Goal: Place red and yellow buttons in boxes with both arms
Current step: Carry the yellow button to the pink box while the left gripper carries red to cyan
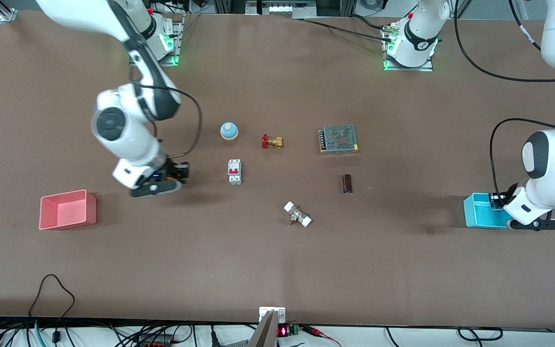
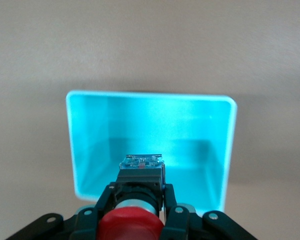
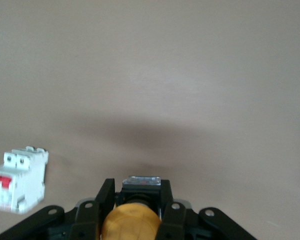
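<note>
My left gripper (image 2: 137,192) is shut on the red button (image 2: 131,225) by its dark body and holds it over the cyan box (image 2: 190,125). In the front view that gripper (image 1: 496,199) hangs over the cyan box (image 1: 481,217) at the left arm's end of the table. My right gripper (image 3: 136,192) is shut on the yellow button (image 3: 130,222) and holds it above bare table. In the front view it (image 1: 180,171) is beside the white breaker (image 1: 234,171), with the pink box (image 1: 68,209) nearer the camera toward the right arm's end.
A blue-and-white bell (image 1: 229,130), a brass valve with a red handwheel (image 1: 271,141), a grey mesh-topped unit (image 1: 338,139), a dark cylinder (image 1: 347,183) and a white-ended fitting (image 1: 297,214) lie mid-table. The breaker (image 3: 17,182) also shows in the right wrist view.
</note>
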Controlling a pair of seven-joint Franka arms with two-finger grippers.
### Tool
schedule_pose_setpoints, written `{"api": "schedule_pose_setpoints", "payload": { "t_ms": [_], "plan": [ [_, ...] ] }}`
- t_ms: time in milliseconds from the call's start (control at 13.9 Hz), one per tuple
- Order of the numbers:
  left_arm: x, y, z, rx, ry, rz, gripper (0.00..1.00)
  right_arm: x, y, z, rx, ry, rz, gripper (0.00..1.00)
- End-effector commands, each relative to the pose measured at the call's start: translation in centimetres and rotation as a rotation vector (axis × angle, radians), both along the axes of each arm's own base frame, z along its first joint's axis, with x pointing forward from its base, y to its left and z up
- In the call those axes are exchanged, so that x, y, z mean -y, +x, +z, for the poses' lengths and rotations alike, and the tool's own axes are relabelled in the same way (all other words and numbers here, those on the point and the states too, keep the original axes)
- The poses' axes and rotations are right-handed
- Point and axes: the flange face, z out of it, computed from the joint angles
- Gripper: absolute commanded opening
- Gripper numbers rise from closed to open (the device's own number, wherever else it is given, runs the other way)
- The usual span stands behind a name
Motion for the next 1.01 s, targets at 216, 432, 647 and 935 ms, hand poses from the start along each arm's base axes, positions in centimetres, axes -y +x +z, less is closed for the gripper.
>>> {"api": "schedule_pose_setpoints", "payload": {
  "t_ms": [216, 432, 647, 935],
  "plan": [
    [-0.4, 0.5, -2.7, 0.018, -0.018, -0.018, 0.19, 15.8, 3.8, 7.7, -0.029, -0.015, 0.051, 0.15],
    [-0.4, 0.3, -3.8, 0.016, -0.026, -0.015, 0.28, 22.9, 5.8, 6.5, -0.021, -0.014, 0.089, 0.15],
    [-0.3, 0.3, -3.7, 0.008, -0.04, -0.024, 1.0, 27.9, 6.7, 3.0, -0.004, -0.014, 0.108, 0.15],
    [-0.1, 0.5, 1.1, -0.012, -0.03, -0.048, 1.0, 30.6, 7.7, -1.9, 0.036, -0.02, 0.103, 0.16]
  ]
}}
